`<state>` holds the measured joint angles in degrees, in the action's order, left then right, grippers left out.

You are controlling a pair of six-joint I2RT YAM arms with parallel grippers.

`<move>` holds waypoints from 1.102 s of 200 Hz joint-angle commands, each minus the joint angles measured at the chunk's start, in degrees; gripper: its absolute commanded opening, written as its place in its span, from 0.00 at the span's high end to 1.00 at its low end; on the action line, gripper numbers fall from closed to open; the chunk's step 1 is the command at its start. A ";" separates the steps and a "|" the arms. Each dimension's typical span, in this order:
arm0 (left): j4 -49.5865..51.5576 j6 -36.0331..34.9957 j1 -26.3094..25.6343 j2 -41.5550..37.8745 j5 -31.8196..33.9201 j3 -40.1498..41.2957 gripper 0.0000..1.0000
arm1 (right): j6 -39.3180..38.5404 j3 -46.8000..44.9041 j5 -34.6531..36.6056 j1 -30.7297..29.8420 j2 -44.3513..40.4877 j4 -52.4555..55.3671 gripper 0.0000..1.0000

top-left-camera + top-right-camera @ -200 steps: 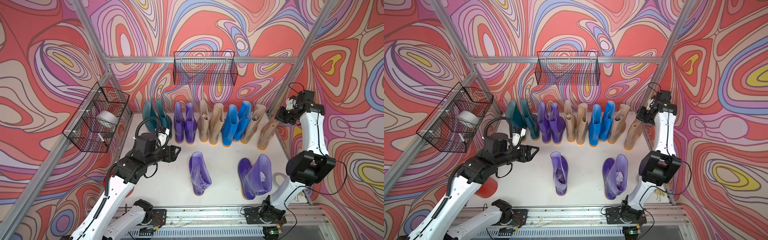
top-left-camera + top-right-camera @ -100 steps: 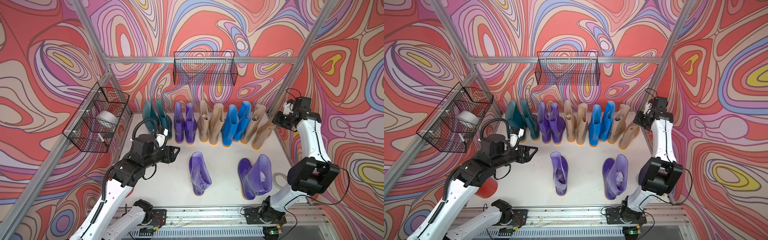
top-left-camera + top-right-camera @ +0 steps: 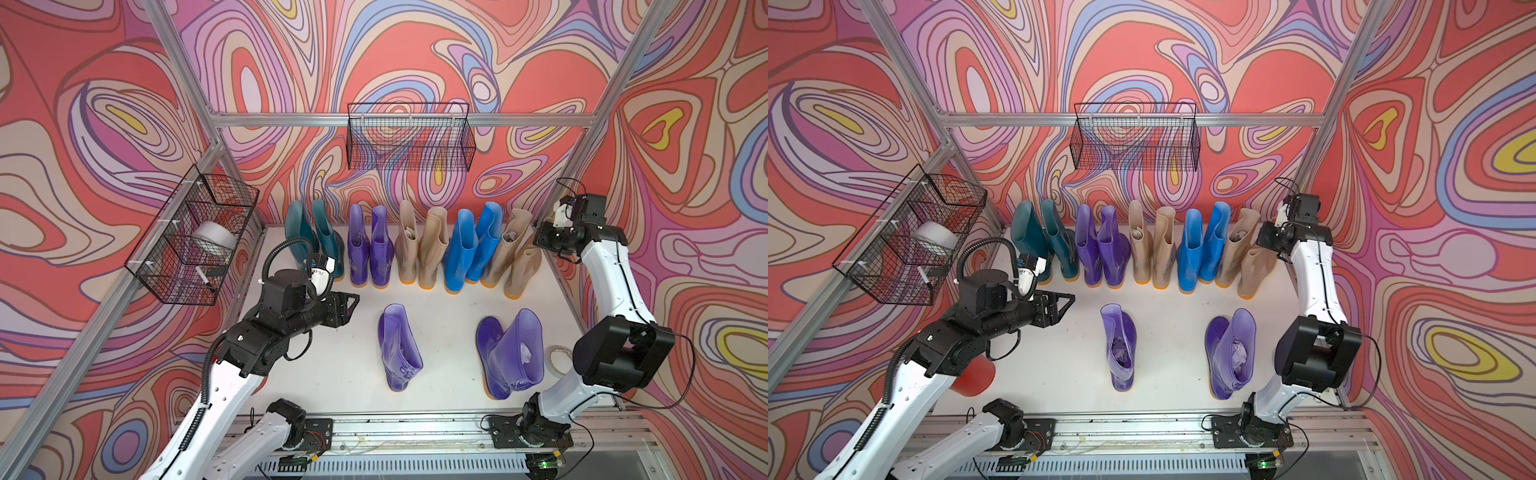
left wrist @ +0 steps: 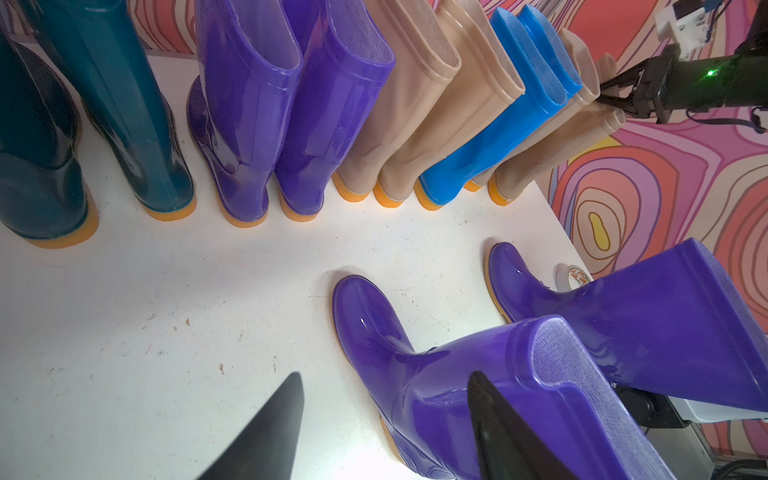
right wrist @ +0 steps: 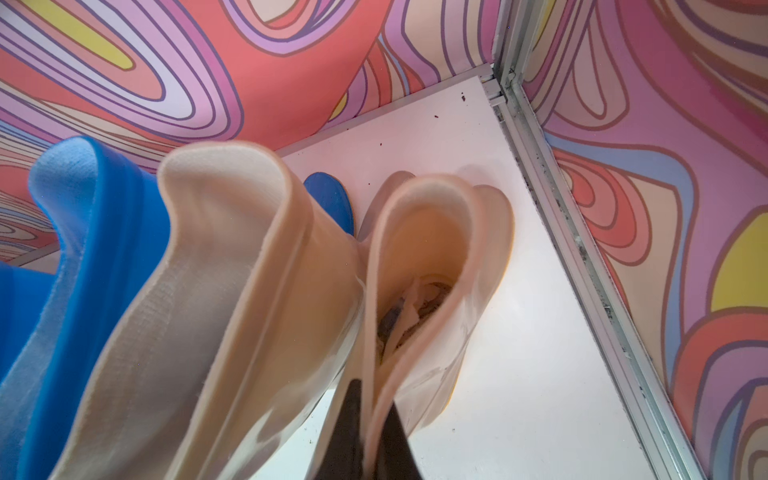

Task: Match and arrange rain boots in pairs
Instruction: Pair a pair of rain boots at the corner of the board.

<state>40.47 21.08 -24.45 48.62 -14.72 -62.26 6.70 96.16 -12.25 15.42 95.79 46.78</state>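
The right end effector [image 5: 368,399] is pinched narrow on the top rim of the beige boot [image 5: 436,257] at the far right end of the back row. Both dark fingers lie outside the cuff, squeezing its two sides together. I can see crumpled paper [image 5: 428,295] down inside the shaft. Its orange sole is down at the white worktop [image 3: 449,316], though I cannot tell whether it rests there fully. The top of the boot leans toward the second beige boot [image 3: 505,245] just beside it.

Going left along the back wall from there stand two blue boots [image 3: 461,249], two more beige boots [image 3: 432,245], two purple boots [image 3: 372,249] and two teal boots [image 3: 328,237]. All are upright and close together, with orange soles.

The left end effector [image 3: 349,305] has its jaws apart at a middling width and nothing between them. It hangs above the worktop in front of the teal boots, pointing toward the middle.

Nearer the front stand two loose boots, well apart from each other. One purple boot [image 3: 399,353] is near the left end effector but not touching it. The other purple boot [image 3: 509,357] is over by the right arm, with paper in its shaft and a roll of tape [image 3: 557,361] just beside it
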 commanded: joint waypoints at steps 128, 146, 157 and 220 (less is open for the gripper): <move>0.27 -0.32 -0.32 -0.81 0.87 0.64 0.35 | 4.87 3.04 4.75 -2.57 -2.19 -1.43 0.51; 0.23 -0.42 -0.29 -0.85 0.91 0.63 0.35 | 5.01 4.02 5.98 -3.57 -2.62 -0.54 0.49; 0.22 -0.45 -0.33 -0.99 0.88 0.72 0.35 | 5.25 4.27 6.33 -4.07 -3.28 -0.55 0.47; 0.31 -0.52 -0.33 -1.42 0.84 1.00 0.35 | 6.31 8.25 9.14 -7.04 -3.37 2.61 0.41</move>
<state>40.49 21.06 -24.45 48.05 -14.50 -62.02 12.21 101.93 -5.41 9.50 92.40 47.29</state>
